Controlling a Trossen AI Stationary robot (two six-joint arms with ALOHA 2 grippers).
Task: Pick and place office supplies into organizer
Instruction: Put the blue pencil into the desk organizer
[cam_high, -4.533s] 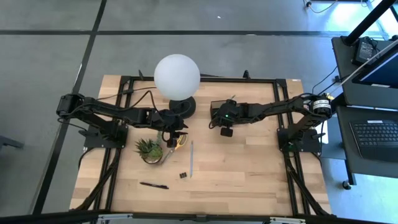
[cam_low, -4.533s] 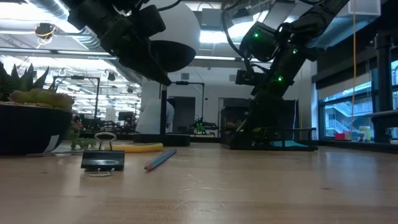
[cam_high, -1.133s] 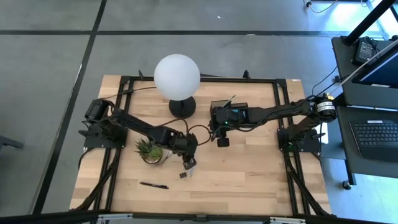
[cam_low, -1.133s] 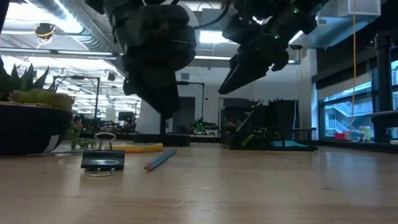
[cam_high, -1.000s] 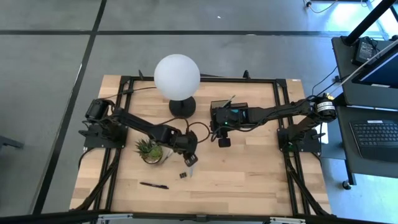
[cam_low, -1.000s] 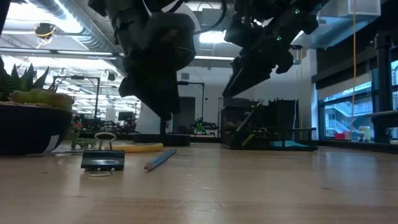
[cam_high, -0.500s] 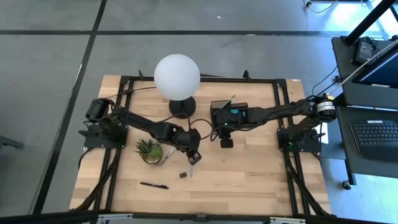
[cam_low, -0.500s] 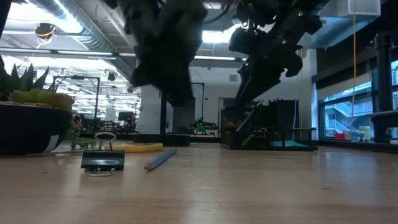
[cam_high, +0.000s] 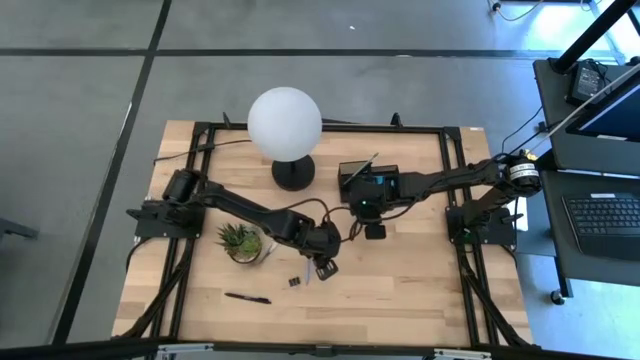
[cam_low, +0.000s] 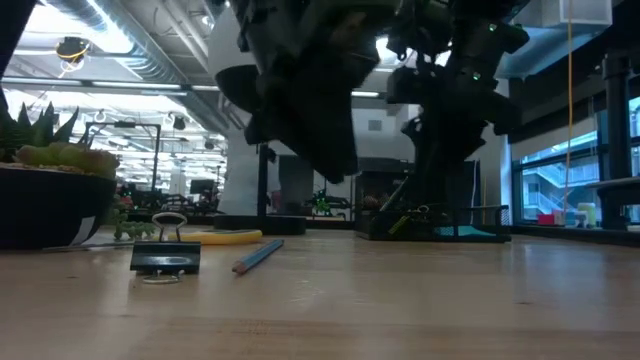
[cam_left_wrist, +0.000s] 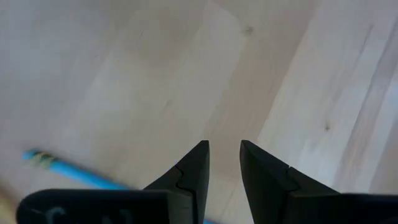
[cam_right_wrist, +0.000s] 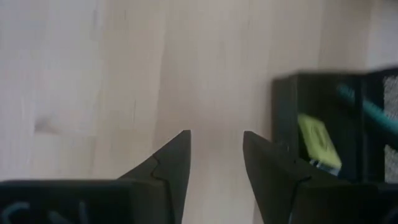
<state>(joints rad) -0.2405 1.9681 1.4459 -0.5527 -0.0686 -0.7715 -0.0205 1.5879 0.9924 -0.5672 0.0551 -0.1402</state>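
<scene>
Left gripper (cam_high: 325, 268) out over the middle of the table (cam_high: 420, 290), toward its front edge. Its wrist view shows the fingers (cam_left_wrist: 193, 171) parted by a narrow gap, bare wood between them, nothing held. A blue pencil (cam_left_wrist: 68, 171) lies on the wood just beside the fingers, not touched.

Right gripper (cam_high: 375, 232) sits just in front of the black organizer (cam_high: 366, 175), which stands near the back edge beside the lamp base (cam_high: 292, 173). Its fingers (cam_right_wrist: 168, 165) stand moderately apart over bare wood, empty. The organizer's wall is close by; a yellow piece (cam_right_wrist: 318, 140) and a teal pen (cam_right_wrist: 367, 106) show inside.

Binder clip (cam_low: 166, 257) and black pen (cam_high: 247, 297) lie near the front edge; potted plant (cam_high: 240, 240) toward the left.
</scene>
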